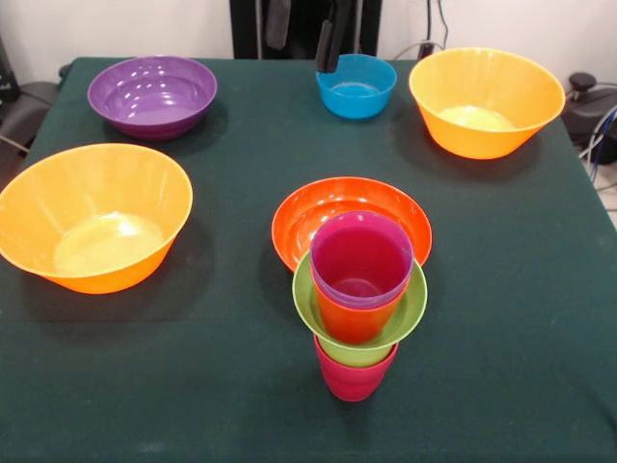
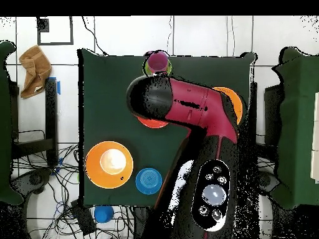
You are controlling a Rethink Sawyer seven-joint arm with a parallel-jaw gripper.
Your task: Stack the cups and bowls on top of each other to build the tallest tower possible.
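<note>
Dark green cloth covers the table, which carries everything in the front view.

Largest first: a big glossy orange plastic bowl sits at the left, near-middle. A second big orange bowl stands far right. A round purple plastic bowl is far left. A red-orange plastic bowl lies at the centre, just behind the tower. A small blue plastic bowl sits at the far edge, between the purple bowl and the far orange one.

Tower, near centre: a crimson plastic cup at the base, a small lime green bowl resting on it, an orange-red cup standing in that, and a purple cup nested in the top. Whether the crimson cup is inverted cannot be told.

Gripper: dark tips hang at the far edge, just beside the blue bowl, touching nothing visible. It is wide open. Overhead, the red and black arm covers the table's middle.

Risk, as a judgement: the green bowl overhangs its narrow crimson base, so an off-centre placement or a sideways brush could tip the column. The red-orange bowl stands close behind, so lifting it risks clipping the stack.
</note>
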